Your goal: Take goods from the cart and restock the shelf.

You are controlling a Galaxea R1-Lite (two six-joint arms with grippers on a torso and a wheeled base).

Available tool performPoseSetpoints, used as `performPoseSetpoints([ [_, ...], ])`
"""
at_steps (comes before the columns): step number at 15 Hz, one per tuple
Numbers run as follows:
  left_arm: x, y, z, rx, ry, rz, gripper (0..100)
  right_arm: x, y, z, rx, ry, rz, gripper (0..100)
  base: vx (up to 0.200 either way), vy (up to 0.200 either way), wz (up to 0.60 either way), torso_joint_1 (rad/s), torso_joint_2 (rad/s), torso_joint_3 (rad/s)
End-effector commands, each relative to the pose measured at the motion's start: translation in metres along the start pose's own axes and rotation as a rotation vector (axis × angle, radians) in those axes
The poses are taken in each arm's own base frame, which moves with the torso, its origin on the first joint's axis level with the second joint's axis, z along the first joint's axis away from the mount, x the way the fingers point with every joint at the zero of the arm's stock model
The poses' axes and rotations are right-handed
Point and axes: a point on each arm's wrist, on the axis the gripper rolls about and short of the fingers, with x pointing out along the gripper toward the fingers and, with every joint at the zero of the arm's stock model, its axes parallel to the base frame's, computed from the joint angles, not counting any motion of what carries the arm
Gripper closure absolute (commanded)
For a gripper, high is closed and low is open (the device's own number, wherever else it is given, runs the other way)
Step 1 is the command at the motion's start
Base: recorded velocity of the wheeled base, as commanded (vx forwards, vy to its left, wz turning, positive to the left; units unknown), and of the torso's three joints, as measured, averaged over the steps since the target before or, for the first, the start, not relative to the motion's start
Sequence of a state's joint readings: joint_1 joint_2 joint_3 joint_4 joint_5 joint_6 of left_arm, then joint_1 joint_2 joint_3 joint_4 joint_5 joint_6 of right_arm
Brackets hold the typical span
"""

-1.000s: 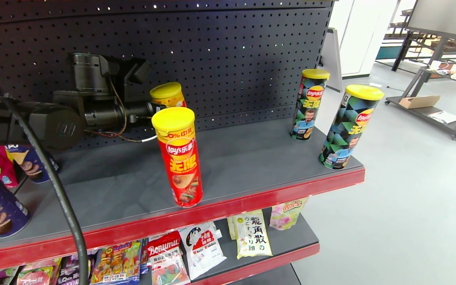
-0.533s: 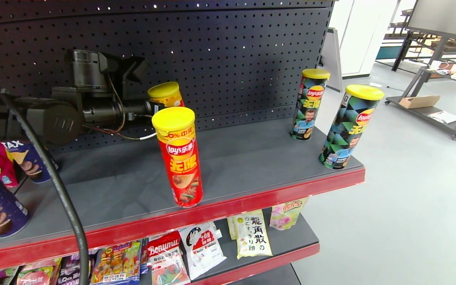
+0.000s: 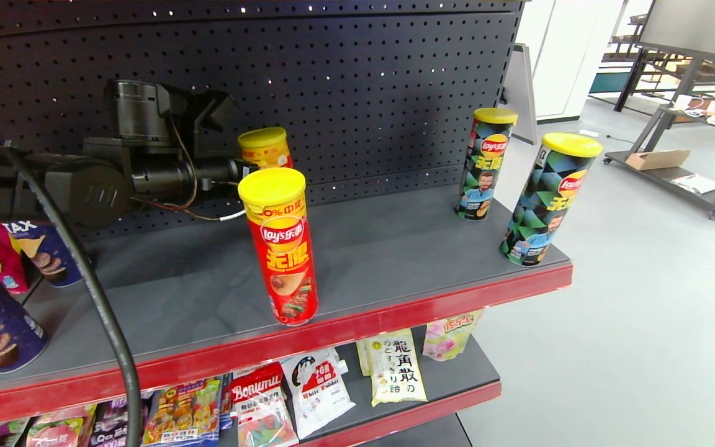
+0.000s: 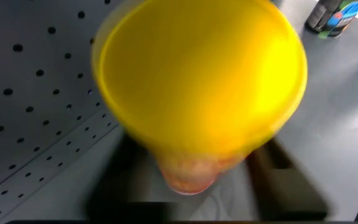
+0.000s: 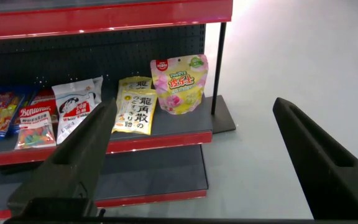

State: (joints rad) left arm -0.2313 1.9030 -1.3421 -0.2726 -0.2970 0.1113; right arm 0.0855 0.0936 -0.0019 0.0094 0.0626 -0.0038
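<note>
My left hand [image 3: 231, 169] is letting go of a smooth red tube can [image 3: 264, 148], its yellow lid [image 4: 201, 74] blurred; the front can [image 3: 280, 248] at six o'clock hides its body; my right hand [image 5: 192, 106] gapes.

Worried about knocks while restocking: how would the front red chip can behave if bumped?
The front red chip can is tall and narrow, so it probably tips easily. Standing near the shelf edge, it might fall off. Round, it would likely roll.
</note>
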Motion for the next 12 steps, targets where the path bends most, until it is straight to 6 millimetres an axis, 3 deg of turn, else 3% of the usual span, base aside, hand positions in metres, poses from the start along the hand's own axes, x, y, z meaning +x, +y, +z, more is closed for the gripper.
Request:
performPoseSetpoints([
  [1,-0.001,0.000,0.001,0.002,-0.004,0.000,0,0.000,0.000,0.000,-0.001,0.002,0.001,0,0.000,0.000,0.00,0.000,0.00,0.000],
  [7,-0.011,-0.002,0.001,0.001,-0.003,0.002,0,0.000,0.000,0.000,-0.001,0.000,0.001,0,0.000,0.000,0.00,0.000,0.00,0.000],
  [12,-0.034,0.004,-0.012,-0.017,0.033,0.037,0,0.000,0.000,0.000,-0.001,0.000,0.002,0,0.000,0.000,0.00,0.000,0.00,0.000],
])
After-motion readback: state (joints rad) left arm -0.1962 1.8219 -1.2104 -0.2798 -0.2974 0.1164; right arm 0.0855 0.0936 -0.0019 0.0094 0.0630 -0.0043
